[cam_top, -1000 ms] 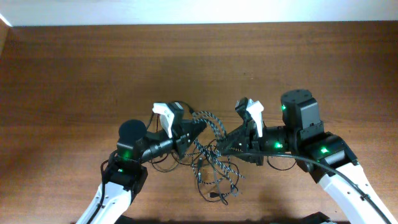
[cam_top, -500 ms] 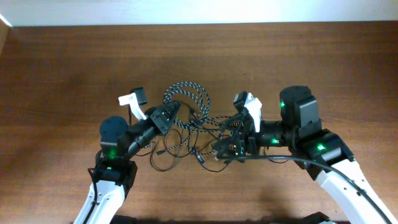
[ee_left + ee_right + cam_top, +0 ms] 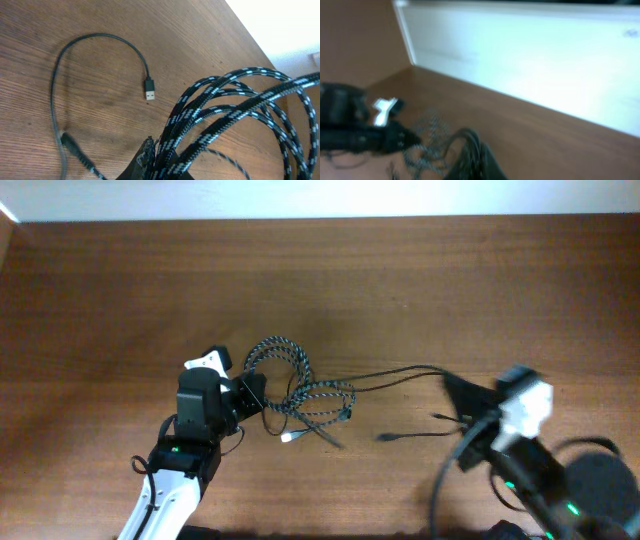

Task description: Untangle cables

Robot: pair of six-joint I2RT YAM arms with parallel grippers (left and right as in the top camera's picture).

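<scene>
Handling as limp, light cords: left gripper (image 3: 252,393) clamps braided cable (image 3: 285,355), right gripper (image 3: 455,388) pinches black cable (image 3: 395,374); probably best held near plugs (image 3: 150,93).

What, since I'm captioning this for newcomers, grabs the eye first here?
The braided black-and-white cable stands out first, coiled in loops mid-table and pinched by the left fingers. Next comes the thin black cable, stretching from that bundle rightward to the shut right fingers.
</scene>
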